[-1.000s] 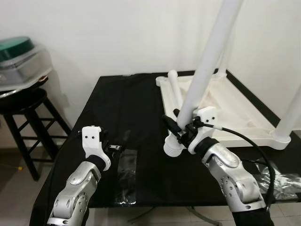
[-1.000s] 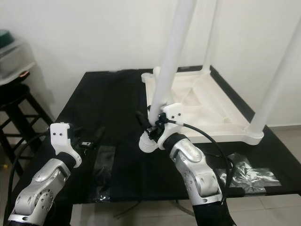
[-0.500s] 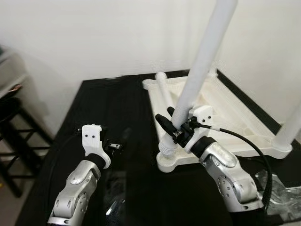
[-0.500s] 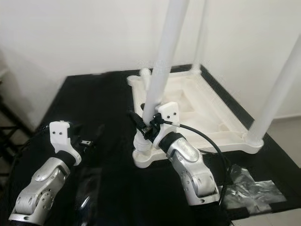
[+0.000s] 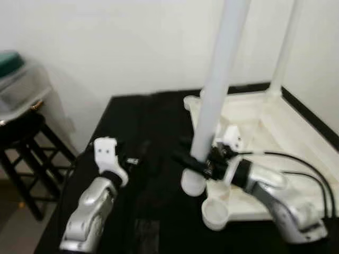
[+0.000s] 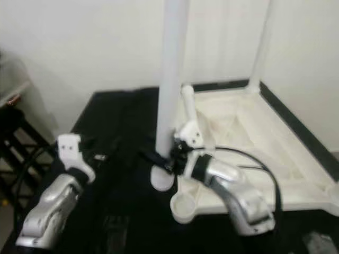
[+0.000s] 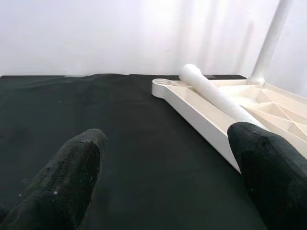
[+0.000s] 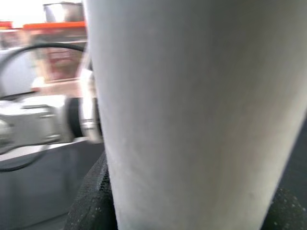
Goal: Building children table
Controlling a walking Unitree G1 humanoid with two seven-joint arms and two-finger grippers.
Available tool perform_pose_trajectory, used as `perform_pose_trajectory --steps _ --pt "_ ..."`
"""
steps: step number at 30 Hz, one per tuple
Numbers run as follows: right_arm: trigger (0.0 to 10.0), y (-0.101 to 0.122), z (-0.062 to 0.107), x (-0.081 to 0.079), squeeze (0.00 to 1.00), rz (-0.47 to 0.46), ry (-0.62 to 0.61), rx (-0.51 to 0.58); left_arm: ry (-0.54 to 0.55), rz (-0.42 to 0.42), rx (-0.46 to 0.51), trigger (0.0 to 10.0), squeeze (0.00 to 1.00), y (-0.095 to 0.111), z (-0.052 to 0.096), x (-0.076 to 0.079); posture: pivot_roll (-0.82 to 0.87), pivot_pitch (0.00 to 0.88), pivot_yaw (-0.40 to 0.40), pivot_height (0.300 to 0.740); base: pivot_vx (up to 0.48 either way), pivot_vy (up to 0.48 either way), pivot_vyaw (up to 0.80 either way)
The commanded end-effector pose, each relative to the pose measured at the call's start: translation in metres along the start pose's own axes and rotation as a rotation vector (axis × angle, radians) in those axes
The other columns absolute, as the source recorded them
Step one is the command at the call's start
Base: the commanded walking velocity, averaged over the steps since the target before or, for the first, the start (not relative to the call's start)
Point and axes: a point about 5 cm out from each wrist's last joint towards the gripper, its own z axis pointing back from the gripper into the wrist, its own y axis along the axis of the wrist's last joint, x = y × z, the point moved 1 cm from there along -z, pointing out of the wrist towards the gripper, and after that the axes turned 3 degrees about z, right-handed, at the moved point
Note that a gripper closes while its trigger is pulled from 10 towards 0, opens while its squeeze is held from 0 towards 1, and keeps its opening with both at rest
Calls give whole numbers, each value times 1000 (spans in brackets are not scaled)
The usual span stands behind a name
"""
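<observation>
A long white table leg [image 5: 217, 95] stands nearly upright with my right gripper [image 5: 200, 163] shut on it near its lower end. In the right wrist view the leg [image 8: 192, 115] sits between the black fingers [image 8: 91, 201]. Its foot hangs just left of the empty corner socket [image 5: 214, 213] of the upside-down white table top [image 5: 275, 127]. Another leg [image 5: 286, 47] stands fixed at the far corner. A loose leg [image 7: 216, 93] lies on the table top. My left gripper [image 7: 170, 143] is open over the black table, holding nothing.
The black work table [image 5: 137, 111] stands against a white wall. At the left, beside the table, a black stool [image 5: 21, 127] carries a clear container with a green lid [image 5: 16, 74]. A black cable [image 5: 296, 159] loops from my right wrist over the table top.
The camera has shifted. My right gripper has stood the leg more upright, and its foot has gone from over the corner socket to just left of it. The left arm has barely moved.
</observation>
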Motion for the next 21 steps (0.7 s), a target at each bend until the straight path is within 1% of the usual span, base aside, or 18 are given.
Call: perform_pose_trajectory --steps 1,2,4,6,7,8,10,11,13,16,19,20,21 --pt "10000 6 -1 -8 0 -9 79 25 29 -21 -21 10000 0 -2 4 -8 -93 0 52 740 0 0 0" --pt "10000 7 3 -10 0 -24 117 20 25 -25 -24 10000 0 -2 5 -7 -91 0 51 740 0 0 0" --pt "10000 7 3 -10 0 -24 117 20 25 -25 -24 10000 0 -2 5 -7 -91 0 51 740 0 0 0" --pt "10000 4 12 -14 0 -56 210 -21 6 -46 -33 10000 0 -3 8 -6 -87 0 47 740 0 0 0" --pt "10000 4 12 -14 0 -56 210 -21 6 -46 -33 10000 0 -3 8 -6 -87 0 47 740 0 0 0" --pt "10000 1 18 -16 0 -75 259 -56 -16 -59 -42 10000 0 -3 10 -4 -83 8 46 740 0 0 0" --pt "10000 -2 28 -20 0 -105 330 -113 -83 -95 -70 10000 0 -4 15 4 -82 17 47 740 0 -472 0" --pt "10000 -2 28 -20 0 -105 330 -113 -83 -95 -70 10000 0 -4 15 4 -82 17 47 740 0 -472 0" --pt "10000 -2 32 -23 0 -124 368 -133 -121 -115 -84 10000 0 -5 18 9 -83 26 48 740 0 -472 0" --pt "10000 -3 32 -27 0 -122 393 -152 -125 -133 -84 10000 0 -5 19 11 -83 27 48 740 0 -472 0" --pt "10000 -6 21 -33 0 -76 404 -181 -102 -126 -83 10000 0 -4 20 8 -88 41 51 740 0 0 0" --pt "10000 -6 17 -36 0 -68 415 -176 -98 -124 -84 10000 0 -4 20 8 -86 44 52 740 0 0 0" --pt "10000 -6 17 -36 0 -68 415 -176 -98 -124 -84 10000 0 -4 20 8 -86 44 52 740 0 0 0"
